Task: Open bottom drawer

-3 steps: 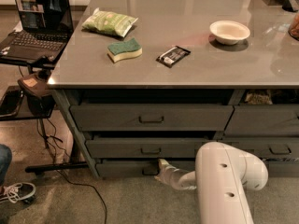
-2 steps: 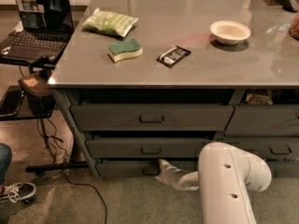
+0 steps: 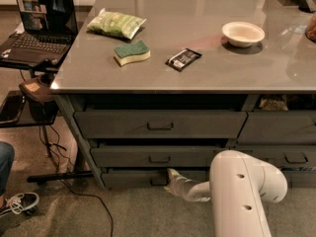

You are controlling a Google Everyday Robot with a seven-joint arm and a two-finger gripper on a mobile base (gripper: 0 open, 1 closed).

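Bottom drawer point(image 3: 128, 178), the slim dark grey front lowest in the left stack under the grey metal worktop point(image 3: 197, 78), looks shut or nearly so. White two-finger gripper point(image 3: 172, 177) sits low by the floor, right at the small dark loop handle point(image 3: 158, 181); whether it's clamped on, I can't tell. Best play here: seat squarely on that loop, then pull straight back and level, so the tray doesn't rack and the grip doesn't slip off.
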